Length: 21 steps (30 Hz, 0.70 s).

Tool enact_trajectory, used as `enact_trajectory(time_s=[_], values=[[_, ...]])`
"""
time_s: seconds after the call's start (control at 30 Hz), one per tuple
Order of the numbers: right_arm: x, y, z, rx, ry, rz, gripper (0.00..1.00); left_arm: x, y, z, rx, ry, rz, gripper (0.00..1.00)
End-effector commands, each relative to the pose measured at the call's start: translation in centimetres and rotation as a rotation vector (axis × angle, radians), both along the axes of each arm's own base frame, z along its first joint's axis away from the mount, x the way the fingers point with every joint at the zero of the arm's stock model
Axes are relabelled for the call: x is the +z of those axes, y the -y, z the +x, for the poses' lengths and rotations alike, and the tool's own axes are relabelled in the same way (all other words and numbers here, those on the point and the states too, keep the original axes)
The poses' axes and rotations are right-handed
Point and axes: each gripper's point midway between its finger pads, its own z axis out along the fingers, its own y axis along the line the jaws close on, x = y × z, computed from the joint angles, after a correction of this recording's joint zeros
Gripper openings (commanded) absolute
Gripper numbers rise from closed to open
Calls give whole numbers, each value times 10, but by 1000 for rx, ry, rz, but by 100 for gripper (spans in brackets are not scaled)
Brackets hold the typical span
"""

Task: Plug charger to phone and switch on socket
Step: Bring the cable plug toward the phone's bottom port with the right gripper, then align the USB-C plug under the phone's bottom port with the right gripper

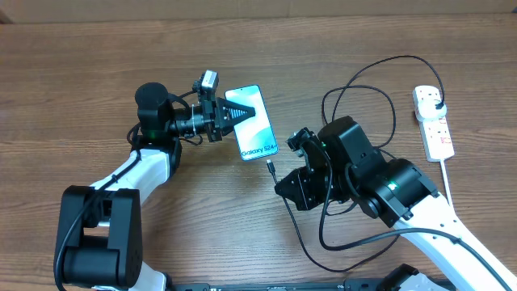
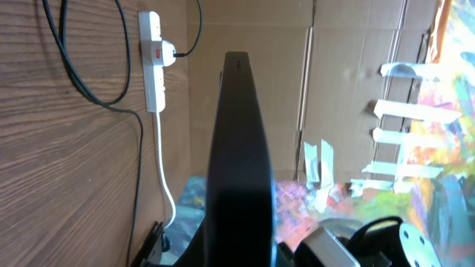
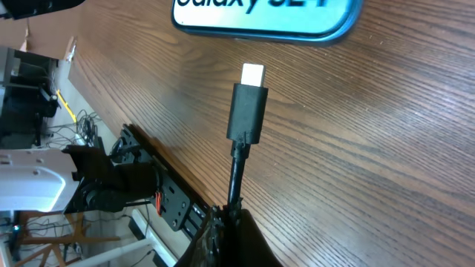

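Plugging-in step: your right claw [image 3: 231, 213], clamped shut on the charger [image 3: 247, 111] cable, holds its tip just short of the phone [image 1: 252, 123] at overhead centre, which your closed left claw [image 1: 245, 111] grips; next, slide the tip squarely into the phone's lower edge, leaving the socket [image 1: 434, 121], upper right, for later.

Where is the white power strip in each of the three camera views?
Overhead: the socket lies near the right edge, upper half.
Left wrist: the socket stands at the upper left.
Right wrist: not in it.
Shared landmark: the charger, a black cable looping beside the socket overhead; its connector tip is central in the right wrist view.
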Motion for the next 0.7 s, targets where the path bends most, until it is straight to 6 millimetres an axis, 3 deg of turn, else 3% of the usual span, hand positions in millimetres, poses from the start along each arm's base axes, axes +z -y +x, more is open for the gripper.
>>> enact_trajectory(time_s=[0.0, 0.67], values=[[-2, -4, -2, 4, -7, -4, 4, 8, 8, 7, 25, 2, -3, 4], [-5, -2, 10, -37, 33, -34, 4, -6, 7, 7, 31, -52, 21, 4]])
